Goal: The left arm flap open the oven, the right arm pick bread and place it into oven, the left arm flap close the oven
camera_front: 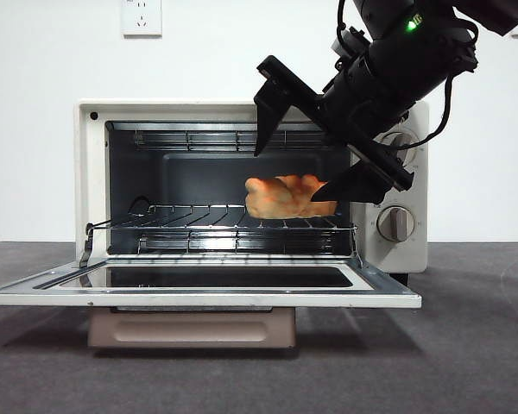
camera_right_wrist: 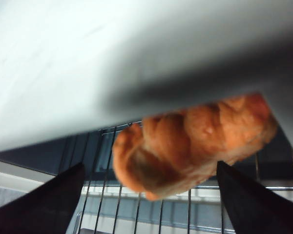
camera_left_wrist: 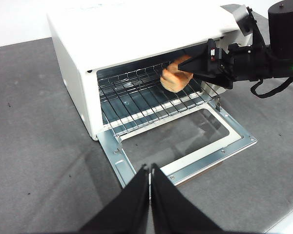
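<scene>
The cream-white oven (camera_front: 91, 172) stands with its glass door (camera_front: 198, 297) flapped down flat. The orange-golden bread (camera_front: 281, 197) lies on the wire rack (camera_front: 190, 217) at the right side of the cavity. My right gripper (camera_front: 287, 175) reaches into the oven mouth from the upper right, open, its jaws spread wide on either side of the bread (camera_right_wrist: 190, 141) without touching it. My left gripper (camera_left_wrist: 150, 168) is shut and empty, hovering over the table in front of the open door (camera_left_wrist: 185, 168). The bread (camera_left_wrist: 173, 80) and the right arm (camera_left_wrist: 263, 53) also show in the left wrist view.
Two beige knobs (camera_front: 395, 222) sit on the oven's right panel, partly behind the right arm. A wall socket (camera_front: 141, 17) is above the oven. The oven stands on a dark grey mat (camera_left_wrist: 34, 146), with a white wall beyond it.
</scene>
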`<state>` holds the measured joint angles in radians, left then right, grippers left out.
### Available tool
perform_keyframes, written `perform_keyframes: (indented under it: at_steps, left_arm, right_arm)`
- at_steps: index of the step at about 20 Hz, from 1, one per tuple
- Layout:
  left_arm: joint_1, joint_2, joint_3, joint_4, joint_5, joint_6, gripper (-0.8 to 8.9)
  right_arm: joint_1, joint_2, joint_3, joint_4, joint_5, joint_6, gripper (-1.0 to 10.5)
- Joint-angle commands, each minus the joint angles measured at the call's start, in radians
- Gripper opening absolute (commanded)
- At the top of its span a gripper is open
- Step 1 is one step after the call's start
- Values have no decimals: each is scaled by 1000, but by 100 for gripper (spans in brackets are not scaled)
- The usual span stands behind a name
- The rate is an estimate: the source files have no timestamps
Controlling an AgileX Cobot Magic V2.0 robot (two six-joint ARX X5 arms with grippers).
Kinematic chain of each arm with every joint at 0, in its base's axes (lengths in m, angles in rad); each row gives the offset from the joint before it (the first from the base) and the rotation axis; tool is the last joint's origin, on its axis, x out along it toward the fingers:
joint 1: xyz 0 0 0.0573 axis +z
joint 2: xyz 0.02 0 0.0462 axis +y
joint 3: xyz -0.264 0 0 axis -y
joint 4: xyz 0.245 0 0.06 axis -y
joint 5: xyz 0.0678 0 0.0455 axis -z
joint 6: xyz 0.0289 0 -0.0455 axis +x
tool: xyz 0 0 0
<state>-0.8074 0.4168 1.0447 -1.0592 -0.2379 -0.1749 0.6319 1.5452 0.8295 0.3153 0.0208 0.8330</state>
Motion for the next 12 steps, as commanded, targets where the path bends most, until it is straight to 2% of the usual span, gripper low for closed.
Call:
perform_keyframes:
  at_steps: [1,6,12]
  left_arm:
    - [-9,3,23,7,-8,4,8]
    - [-9,23,21,7,-59,0,8]
    - [-8,122,18,4,-50,1,8]
  right_arm:
    - [8,-5,15,-4,-18,2,436]
    - [21,-97,15,-141,-70,-22,436]
    - [64,-266,15,-372,-145,-129,436]
